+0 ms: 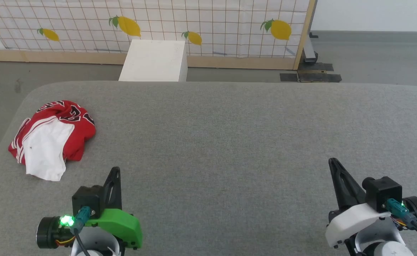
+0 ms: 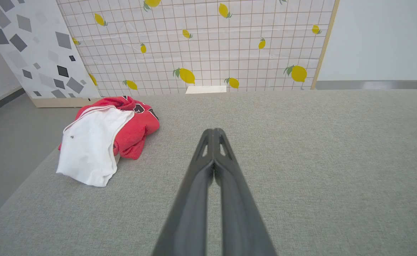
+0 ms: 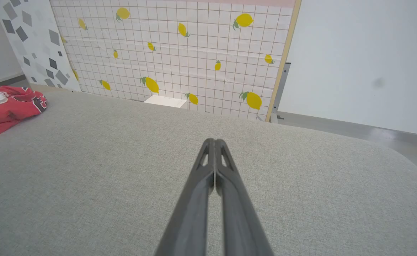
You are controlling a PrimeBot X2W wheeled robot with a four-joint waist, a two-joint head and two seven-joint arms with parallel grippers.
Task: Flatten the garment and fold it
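The garment point(image 1: 52, 137) lies crumpled in a red and white heap near the far left edge of the grey padded table point(image 1: 229, 142), a white sleeve spread over its front. In the left wrist view the garment point(image 2: 105, 138) sits ahead and to the left of my left gripper point(image 2: 213, 132), which is shut and empty. From the head view the left gripper point(image 1: 116, 170) hovers well above the table at the front left, a short way right of and nearer than the heap. My right gripper point(image 1: 332, 161) is shut and empty at the front right. The garment point(image 3: 9, 106) shows far left in the right wrist view.
A white box point(image 1: 155, 60) stands on the floor beyond the table's far edge. Behind it runs a lemon-print tiled panel point(image 1: 194, 25) on a wooden base. The table's left edge point(image 1: 2, 142) drops to the grey floor just beside the garment.
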